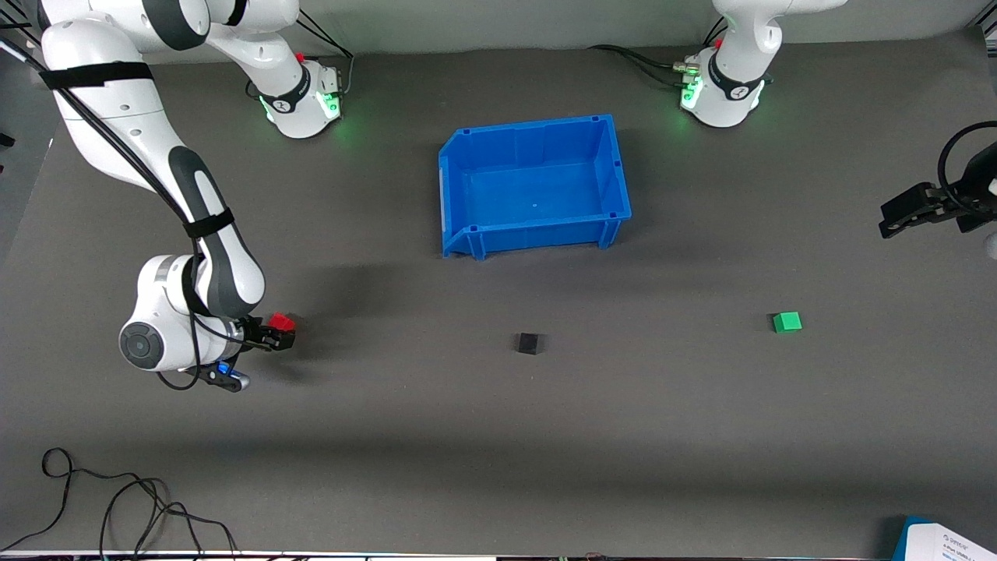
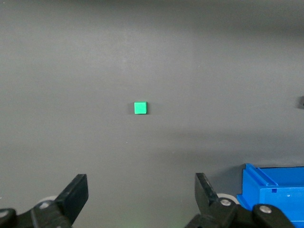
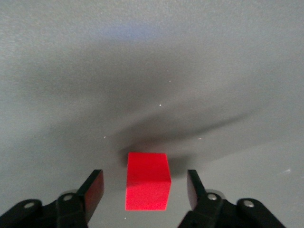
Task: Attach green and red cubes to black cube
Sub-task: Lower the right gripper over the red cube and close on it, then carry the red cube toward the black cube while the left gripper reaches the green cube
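The right gripper (image 3: 145, 190), fingers spread, straddles the red cube (image 3: 147, 186) without touching it, while the left gripper (image 2: 141, 195), fingers also spread, hangs high at its end, green cube (image 1: 787, 322) and central black cube (image 1: 528, 344) well apart.

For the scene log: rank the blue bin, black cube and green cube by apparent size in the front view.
1. blue bin, by far the largest.
2. green cube and black cube: they look alike, so no ranking.

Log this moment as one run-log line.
right gripper: open, straddling small red cube | left gripper: open, above small green cube | small matte black cube: untouched
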`<state>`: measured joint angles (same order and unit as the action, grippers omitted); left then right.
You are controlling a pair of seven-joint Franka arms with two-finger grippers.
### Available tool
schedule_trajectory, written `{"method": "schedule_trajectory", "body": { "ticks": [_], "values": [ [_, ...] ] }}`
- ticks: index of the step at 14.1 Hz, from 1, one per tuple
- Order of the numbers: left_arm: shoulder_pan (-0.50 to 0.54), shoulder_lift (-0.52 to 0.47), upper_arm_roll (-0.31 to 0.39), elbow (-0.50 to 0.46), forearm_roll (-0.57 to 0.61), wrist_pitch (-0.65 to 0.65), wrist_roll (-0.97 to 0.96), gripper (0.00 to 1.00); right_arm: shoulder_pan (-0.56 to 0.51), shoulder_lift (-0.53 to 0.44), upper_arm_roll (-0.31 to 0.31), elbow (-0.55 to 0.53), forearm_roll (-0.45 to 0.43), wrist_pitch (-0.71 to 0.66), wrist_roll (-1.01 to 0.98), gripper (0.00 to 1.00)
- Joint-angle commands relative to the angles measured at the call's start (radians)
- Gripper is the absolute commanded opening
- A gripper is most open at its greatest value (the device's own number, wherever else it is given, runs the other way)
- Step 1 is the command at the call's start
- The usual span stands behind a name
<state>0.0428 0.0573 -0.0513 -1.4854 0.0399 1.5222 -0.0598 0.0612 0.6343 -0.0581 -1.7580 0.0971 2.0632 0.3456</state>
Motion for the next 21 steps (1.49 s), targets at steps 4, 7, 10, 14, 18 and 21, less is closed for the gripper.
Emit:
{"method": "schedule_trajectory", "body": {
  "ticks": [4,7,10,14,18,21],
  "values": [
    [0.037,0.001,0.007,-0.015,0.003,0.003,-0.011,1.0,0.005,0.013,-0.005,0.0,0.01,0.015,0.013,0.57],
    [0.074,0.015,0.014,-0.019,-0.047,0.009,-0.244,1.0,0.0,0.015,-0.003,0.009,0.006,0.017,0.015,0.57],
    [0.084,0.05,0.014,-0.019,-0.054,0.022,-0.609,1.0,0.002,0.018,-0.003,0.009,0.004,0.017,0.013,0.39],
    [0.126,0.081,0.014,-0.021,-0.054,0.044,-0.941,1.0,0.005,0.004,-0.005,0.018,0.004,0.008,0.012,0.2],
    [0.15,0.128,0.016,-0.076,-0.052,0.058,-1.205,1.0,0.008,0.005,0.003,0.101,0.016,-0.046,0.085,0.17],
    [0.143,0.206,0.014,-0.095,-0.049,0.163,-1.368,1.0,0.063,0.027,0.007,0.208,0.019,-0.09,0.257,0.16]
  ]
}}
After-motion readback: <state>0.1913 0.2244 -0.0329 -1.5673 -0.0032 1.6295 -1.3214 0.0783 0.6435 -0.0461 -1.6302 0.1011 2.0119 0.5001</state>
